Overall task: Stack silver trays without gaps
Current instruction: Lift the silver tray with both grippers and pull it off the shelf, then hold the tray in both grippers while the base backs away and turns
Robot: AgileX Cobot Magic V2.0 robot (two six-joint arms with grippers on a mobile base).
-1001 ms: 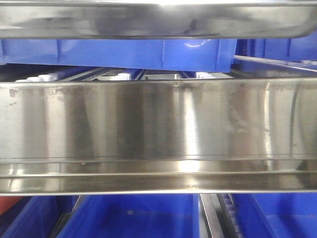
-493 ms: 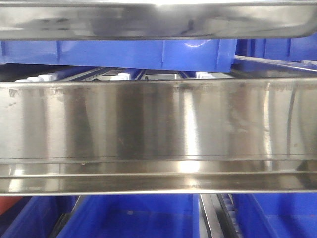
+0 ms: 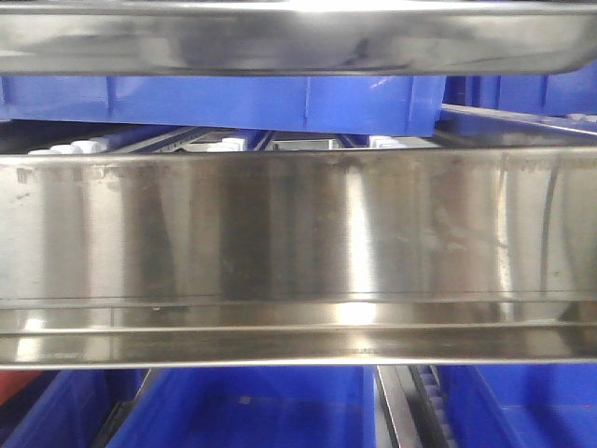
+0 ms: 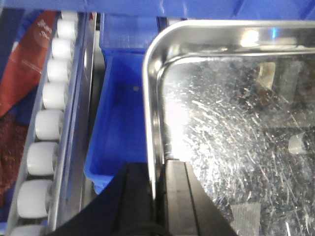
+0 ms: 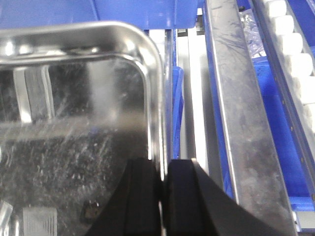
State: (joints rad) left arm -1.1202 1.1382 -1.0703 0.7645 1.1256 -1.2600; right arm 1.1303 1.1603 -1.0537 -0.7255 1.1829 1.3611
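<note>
Jaws of L gripper (image 4: 158, 169) & R gripper (image 5: 162, 166) clamp silver tray (image 4: 231, 123) rim, frame bottom; keep level, lower evenly to nest.

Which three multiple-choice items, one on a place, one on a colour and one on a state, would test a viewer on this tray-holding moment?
1. Where does the left gripper hold the silver tray?
A) at its side rim
B) at the middle of its floor
C) nowhere, it hangs clear of it

2. What colour is the bin beside that tray in the left wrist view?
A) green
B) blue
C) yellow

3. What state is the right gripper in?
A) wide open above the tray
B) shut on a red pouch
C) shut on the tray's rim

Answers:
1 A, its fingers stand on either side of the rim.
2 B, the plastic wall next to the rim is blue.
3 C, the right wrist view shows its fingers pinching the rim.
</note>
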